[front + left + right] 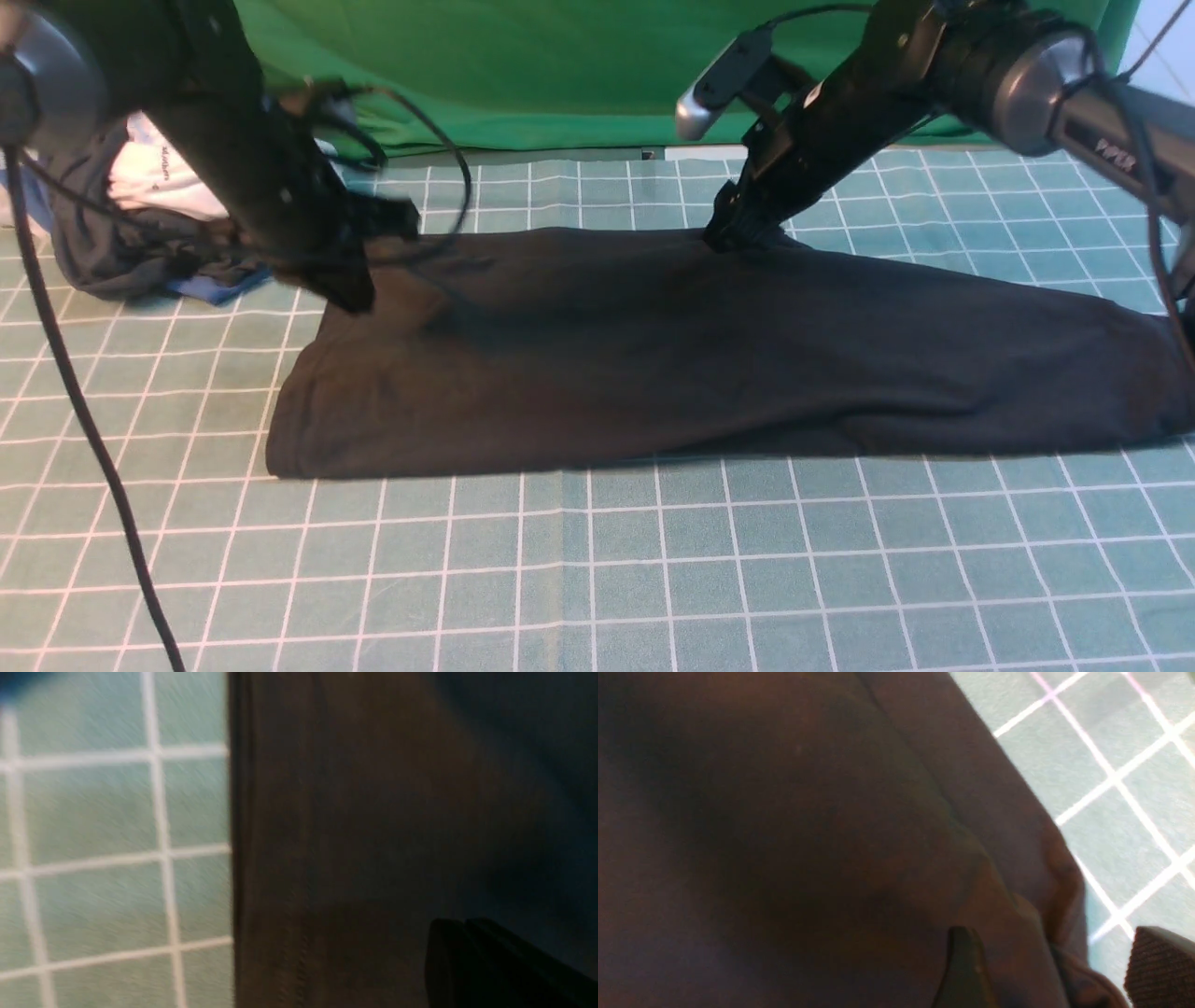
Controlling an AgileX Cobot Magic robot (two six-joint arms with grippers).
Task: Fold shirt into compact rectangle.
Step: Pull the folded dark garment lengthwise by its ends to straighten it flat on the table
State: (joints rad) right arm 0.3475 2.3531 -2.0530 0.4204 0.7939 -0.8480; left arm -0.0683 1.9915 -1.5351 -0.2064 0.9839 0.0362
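Black T-shirt (709, 364) lies spread, plain side up, mid-table on teal grid tablecloth (597, 579). Green backdrop (560, 75) behind, clothes pile (140, 224) far left. Left gripper (350, 285) closed at shirt's far-left corner, blurred, can't tell if cloth is pinched. Right gripper (738, 233) jaws wide, straddling a raised fold at shirt's far edge, not clamped.

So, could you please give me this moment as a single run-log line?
shirt: flat long strip on checked cloth | left fingers: shut at its far left corner | right fingers: open, astride its far edge
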